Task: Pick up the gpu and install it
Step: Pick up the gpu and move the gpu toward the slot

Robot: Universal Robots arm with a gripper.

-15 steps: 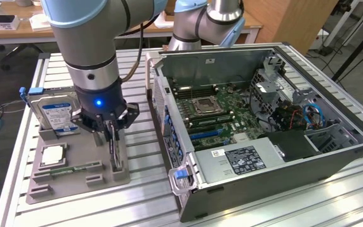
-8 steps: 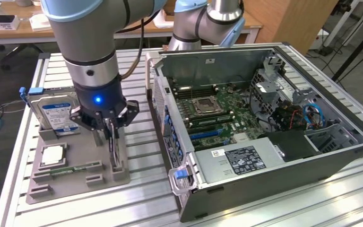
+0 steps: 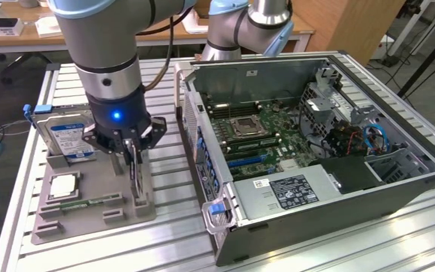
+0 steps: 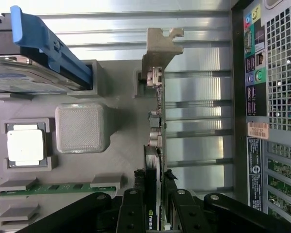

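The gpu (image 3: pixel 136 180) stands on edge at the grey parts tray's (image 3: pixel 81 222) side nearest the computer case. It is a thin dark card with a pale metal end bracket (image 4: pixel 161 46). My gripper (image 3: pixel 131 150) reaches down over it from above. In the wrist view the gpu (image 4: pixel 156 114) runs away from the gripper (image 4: pixel 153 216), and the black fingers (image 4: pixel 131 213) press on both faces of its near end, where a logo shows. The card's lower edge still rests in the tray's slot.
The tray also holds a silver hard drive (image 3: pixel 70 136) with blue rails, a square processor (image 3: pixel 64 184) and a narrow green memory stick (image 3: pixel 89 202). The open computer case (image 3: pixel 399 187) lies at the exterior view's right, motherboard (image 3: pixel 255 136) exposed. A second arm's base (image 3: pixel 248 28) stands behind it.
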